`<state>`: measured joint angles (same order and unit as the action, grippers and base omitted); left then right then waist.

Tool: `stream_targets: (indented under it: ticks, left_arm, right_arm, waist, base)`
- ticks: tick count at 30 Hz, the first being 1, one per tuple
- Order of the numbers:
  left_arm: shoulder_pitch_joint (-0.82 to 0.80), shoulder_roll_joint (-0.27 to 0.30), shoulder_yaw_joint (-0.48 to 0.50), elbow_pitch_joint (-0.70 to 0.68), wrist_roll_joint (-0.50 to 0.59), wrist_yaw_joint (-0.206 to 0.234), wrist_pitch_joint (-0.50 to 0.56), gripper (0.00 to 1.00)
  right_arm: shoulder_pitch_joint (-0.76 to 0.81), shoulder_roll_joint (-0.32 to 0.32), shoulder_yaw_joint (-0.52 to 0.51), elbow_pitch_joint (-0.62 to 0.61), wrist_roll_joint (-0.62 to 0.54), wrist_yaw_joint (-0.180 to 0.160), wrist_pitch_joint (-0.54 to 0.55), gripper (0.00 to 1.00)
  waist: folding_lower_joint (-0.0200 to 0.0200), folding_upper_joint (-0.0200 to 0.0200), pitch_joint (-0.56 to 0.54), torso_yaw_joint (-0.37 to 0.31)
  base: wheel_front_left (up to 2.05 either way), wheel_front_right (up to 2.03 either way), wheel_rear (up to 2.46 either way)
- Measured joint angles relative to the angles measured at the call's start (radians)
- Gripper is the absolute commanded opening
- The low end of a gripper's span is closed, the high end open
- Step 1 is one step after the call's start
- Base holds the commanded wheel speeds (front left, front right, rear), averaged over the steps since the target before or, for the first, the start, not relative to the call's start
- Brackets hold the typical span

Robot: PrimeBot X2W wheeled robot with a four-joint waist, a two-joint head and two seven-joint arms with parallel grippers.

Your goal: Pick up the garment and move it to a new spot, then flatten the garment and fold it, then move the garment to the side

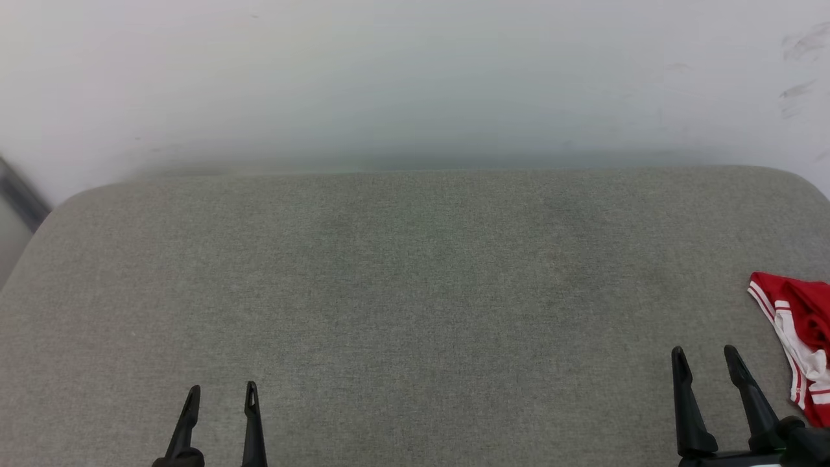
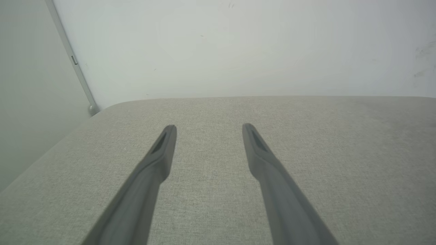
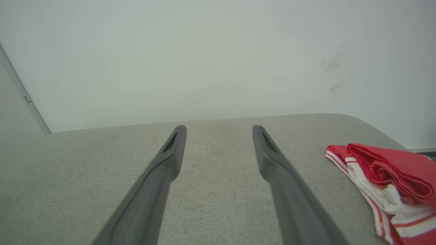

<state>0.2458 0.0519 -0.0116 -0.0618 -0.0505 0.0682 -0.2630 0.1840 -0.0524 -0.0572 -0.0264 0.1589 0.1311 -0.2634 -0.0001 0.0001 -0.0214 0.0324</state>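
The red garment (image 1: 801, 337) with white sleeves and striped trim lies bunched at the far right edge of the grey padded surface (image 1: 415, 292); in the right wrist view the garment (image 3: 388, 180) sits low at the right, its number hidden in the folds. My right gripper (image 1: 705, 353) is open just left of it, apart from the cloth, with nothing between its fingers; the same open gripper (image 3: 219, 128) points toward the wall. My left gripper (image 1: 222, 390) stands open and empty at the lower left, and its fingers (image 2: 169, 132) hover over bare fabric.
A pale wall (image 1: 415, 78) rises behind the padded surface, with dark scuff marks (image 1: 801, 65) at the right. A grey vertical strip (image 2: 71, 58) runs down the wall at the left corner. The surface has rounded far corners.
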Motion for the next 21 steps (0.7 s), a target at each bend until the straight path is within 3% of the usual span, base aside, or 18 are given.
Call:
stream_targets:
  ticks: [4,5,10,21]
  left_arm:
    - [0.000,0.000,0.000,0.004,-0.008,-0.005,0.000,1.00]
    - [0.000,0.000,0.000,0.009,-0.008,-0.006,0.000,0.00]
    - [0.001,-0.001,-0.010,0.053,-0.017,-0.007,0.006,0.00]
    - [-0.026,0.007,-0.010,0.087,-0.256,-0.026,0.044,0.00]
  right_arm:
    - [0.000,0.000,0.002,-0.001,0.002,0.000,0.000,1.00]
    - [0.000,0.000,0.003,0.005,0.001,0.000,0.000,0.00]
    - [0.007,0.000,0.007,0.049,0.005,0.000,0.003,0.00]
    - [-0.011,-0.004,0.013,0.081,0.229,0.000,0.044,0.00]
  waist:
    - [0.0000,0.0000,0.001,-0.001]
    - [0.0000,-0.0001,0.001,-0.001]
    - [0.0001,0.0000,0.001,-0.001]
    - [0.0001,0.0000,0.003,-0.004]
  base:
    - [0.00,0.00,0.00]
    - [0.00,0.00,0.00]
    - [0.00,0.00,0.00]
    - [0.00,0.00,0.00]
